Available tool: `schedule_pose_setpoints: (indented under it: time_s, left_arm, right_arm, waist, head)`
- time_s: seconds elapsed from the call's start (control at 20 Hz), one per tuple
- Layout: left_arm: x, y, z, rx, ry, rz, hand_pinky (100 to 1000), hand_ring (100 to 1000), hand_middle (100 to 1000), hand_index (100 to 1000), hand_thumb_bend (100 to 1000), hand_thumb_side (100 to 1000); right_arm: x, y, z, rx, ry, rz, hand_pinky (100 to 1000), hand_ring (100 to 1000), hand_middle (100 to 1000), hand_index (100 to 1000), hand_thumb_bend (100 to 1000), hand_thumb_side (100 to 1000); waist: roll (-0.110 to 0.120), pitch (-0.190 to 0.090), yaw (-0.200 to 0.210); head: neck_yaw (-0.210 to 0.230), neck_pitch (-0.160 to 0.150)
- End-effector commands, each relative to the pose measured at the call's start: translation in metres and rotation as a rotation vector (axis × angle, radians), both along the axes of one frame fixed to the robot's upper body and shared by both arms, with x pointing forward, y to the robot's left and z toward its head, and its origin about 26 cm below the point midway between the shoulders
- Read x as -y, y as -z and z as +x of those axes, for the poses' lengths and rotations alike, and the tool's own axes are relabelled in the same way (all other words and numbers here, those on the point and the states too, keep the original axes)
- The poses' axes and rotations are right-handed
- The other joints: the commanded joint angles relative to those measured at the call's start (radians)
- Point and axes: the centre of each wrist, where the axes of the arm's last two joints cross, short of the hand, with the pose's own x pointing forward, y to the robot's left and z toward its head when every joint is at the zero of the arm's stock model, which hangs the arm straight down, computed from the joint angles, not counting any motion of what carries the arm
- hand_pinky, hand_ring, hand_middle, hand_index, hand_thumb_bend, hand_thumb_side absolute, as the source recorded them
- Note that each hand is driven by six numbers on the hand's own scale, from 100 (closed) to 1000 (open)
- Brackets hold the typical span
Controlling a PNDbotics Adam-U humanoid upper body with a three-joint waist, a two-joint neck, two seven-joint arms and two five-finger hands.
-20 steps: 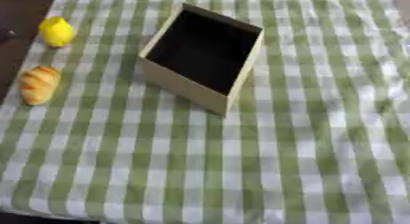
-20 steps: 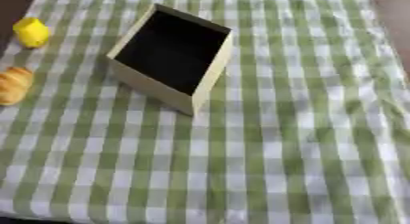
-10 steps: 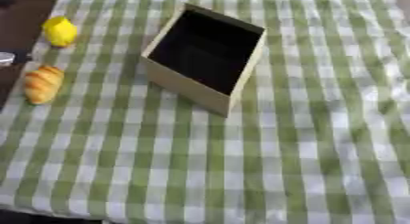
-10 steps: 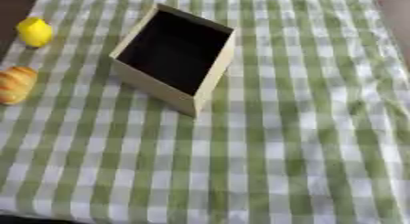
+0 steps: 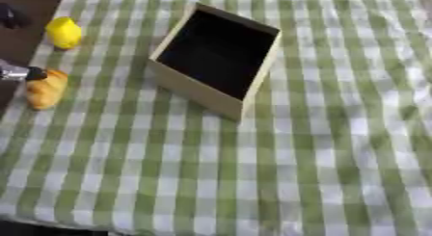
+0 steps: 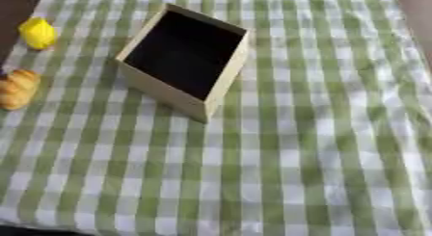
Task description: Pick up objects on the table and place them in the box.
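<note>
Hand [image 5: 19, 73] tip barely visible at left edge beside pastry [image 5: 45, 88]

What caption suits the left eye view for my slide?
Empty open box on green checked cloth; yellow object and bread-like item wait at left.

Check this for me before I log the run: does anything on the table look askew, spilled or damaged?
Nothing is spilled or damaged. The open box sits turned at an angle to the checked cloth and is empty. The yellow object and the bread piece lie apart near the cloth's left edge.
</note>
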Motion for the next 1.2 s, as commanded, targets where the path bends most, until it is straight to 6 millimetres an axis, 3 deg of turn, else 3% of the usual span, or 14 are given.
schedule_pose_setpoints:
  time_s: [0.05, 0.2, 0.35, 0.5, 0.7, 1.2]
  left_arm:
    - [-0.006, -0.005, 0.002, -0.001, -0.069, 0.045, 757, 800, 748, 865, 633, 548]
    - [-0.007, 0.008, 0.009, -0.030, -0.125, 0.041, 731, 751, 646, 799, 614, 492]
    - [-0.006, 0.023, 0.018, -0.085, -0.155, -0.003, 727, 752, 649, 820, 564, 389]
    - [-0.003, 0.034, 0.025, -0.116, -0.191, -0.017, 721, 753, 650, 824, 524, 355]
    - [-0.001, 0.042, 0.032, -0.117, -0.247, -0.006, 716, 750, 641, 814, 490, 348]
    - [0.007, 0.044, 0.031, -0.132, -0.305, 0.046, 713, 742, 619, 792, 526, 392]
  right_arm:
    - [-0.001, -0.008, -0.003, 0.025, -0.012, -0.014, 902, 805, 738, 892, 100, 578]
    - [-0.001, -0.007, -0.003, 0.022, -0.012, -0.009, 902, 805, 736, 892, 100, 584]
    - [-0.001, -0.007, -0.003, 0.020, -0.012, -0.003, 903, 803, 735, 891, 100, 591]
    - [-0.002, -0.006, -0.003, 0.016, -0.013, 0.003, 904, 803, 734, 892, 100, 600]
    - [-0.002, -0.004, -0.003, 0.008, -0.015, 0.009, 905, 804, 733, 893, 100, 617]
    - [-0.002, -0.001, -0.003, -0.008, -0.017, 0.017, 908, 804, 731, 894, 100, 633]
  waist:
    - [0.003, -0.014, -0.002]
    - [0.004, -0.012, -0.007]
    - [0.004, -0.009, -0.010]
    - [0.004, -0.006, -0.014]
    - [0.003, -0.002, -0.018]
    - [0.004, 0.007, -0.015]
  head:
    - [0.006, 0.008]
    - [0.012, 0.010]
    - [0.015, 0.010]
    - [0.019, 0.012]
    - [0.024, 0.012]
    - [0.030, 0.019]
